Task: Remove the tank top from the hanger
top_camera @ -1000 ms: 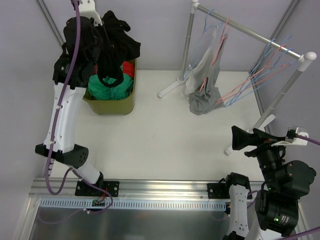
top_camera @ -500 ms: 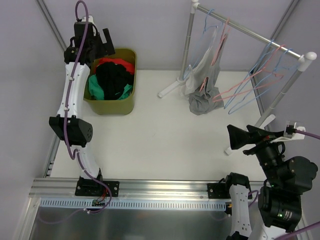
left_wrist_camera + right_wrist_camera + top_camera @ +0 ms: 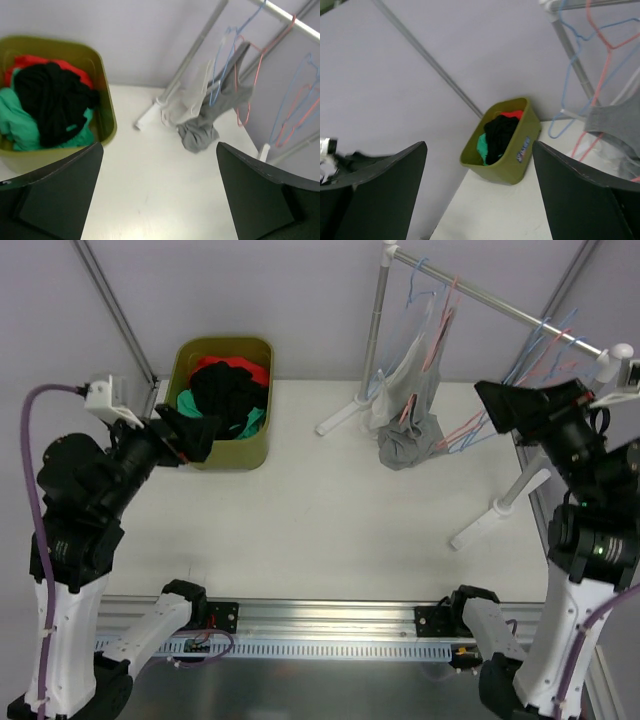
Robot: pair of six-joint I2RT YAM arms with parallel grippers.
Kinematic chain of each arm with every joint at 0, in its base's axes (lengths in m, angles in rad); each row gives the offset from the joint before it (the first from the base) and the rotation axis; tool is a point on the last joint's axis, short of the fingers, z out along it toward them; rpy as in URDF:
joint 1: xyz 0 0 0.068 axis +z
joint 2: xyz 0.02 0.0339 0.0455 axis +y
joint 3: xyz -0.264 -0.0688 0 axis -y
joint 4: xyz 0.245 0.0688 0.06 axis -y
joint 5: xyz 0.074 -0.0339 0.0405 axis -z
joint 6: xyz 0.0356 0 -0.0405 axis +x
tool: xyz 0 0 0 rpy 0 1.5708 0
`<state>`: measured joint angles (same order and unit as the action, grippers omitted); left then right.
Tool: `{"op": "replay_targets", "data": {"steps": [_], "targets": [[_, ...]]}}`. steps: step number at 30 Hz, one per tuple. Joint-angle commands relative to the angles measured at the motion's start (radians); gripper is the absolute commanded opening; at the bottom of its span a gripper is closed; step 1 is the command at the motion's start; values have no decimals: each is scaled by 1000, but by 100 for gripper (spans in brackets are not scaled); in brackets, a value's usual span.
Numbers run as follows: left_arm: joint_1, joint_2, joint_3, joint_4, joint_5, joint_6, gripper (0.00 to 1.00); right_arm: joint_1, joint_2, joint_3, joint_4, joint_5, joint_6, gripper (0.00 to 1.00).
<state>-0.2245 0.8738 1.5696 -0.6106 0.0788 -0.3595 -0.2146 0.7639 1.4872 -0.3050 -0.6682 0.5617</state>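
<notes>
A grey tank top (image 3: 405, 440) hangs from a hanger (image 3: 437, 328) on the clothes rail (image 3: 505, 308), its lower end bunched on the white table. In the left wrist view the tank top (image 3: 220, 107) hangs far ahead under a red hanger (image 3: 252, 67). My left gripper (image 3: 195, 435) hovers beside the bin, open and empty (image 3: 160, 192). My right gripper (image 3: 520, 405) is raised near the rail's right end, open with nothing between its fingers (image 3: 480, 192). The tank top's edge (image 3: 615, 122) shows at its right.
An olive bin (image 3: 255, 445) at the back left holds black, green and red clothes. A pale garment (image 3: 400, 370) hangs next to the tank top. Several bare blue and pink hangers (image 3: 545, 350) crowd the rail's right part. The rack's feet (image 3: 490, 515) rest on the table.
The left gripper let a black garment drop into the bin, then drew back toward the near left. The right arm rose from the table's near right up toward the rail.
</notes>
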Motion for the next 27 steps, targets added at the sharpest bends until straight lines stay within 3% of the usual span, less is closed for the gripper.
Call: {"op": "replay_targets", "data": {"steps": [1, 6, 8, 9, 12, 21, 27], "targets": [[-59, -31, -224, -41, -22, -42, 99, 70, 179, 172, -129, 147, -70, 90], [-65, -162, -430, -51, 41, 40, 99, 334, 466, 470, -374, 477, -368, 84], [-67, -251, -501, -51, 13, 50, 99, 421, 602, 580, -449, 683, -428, 82], [-65, -297, -523, -49, -2, 63, 99, 461, 632, 588, -450, 851, -462, 82], [-67, -335, -588, -44, 1, 115, 98, 524, 710, 594, -404, 1026, -515, 81], [-84, -403, -758, -37, -63, 100, 99, 552, 905, 651, -382, 1171, -528, 72], [-85, -423, -760, -32, -54, 102, 99, 551, 989, 642, -329, 1222, -491, 54]]}}
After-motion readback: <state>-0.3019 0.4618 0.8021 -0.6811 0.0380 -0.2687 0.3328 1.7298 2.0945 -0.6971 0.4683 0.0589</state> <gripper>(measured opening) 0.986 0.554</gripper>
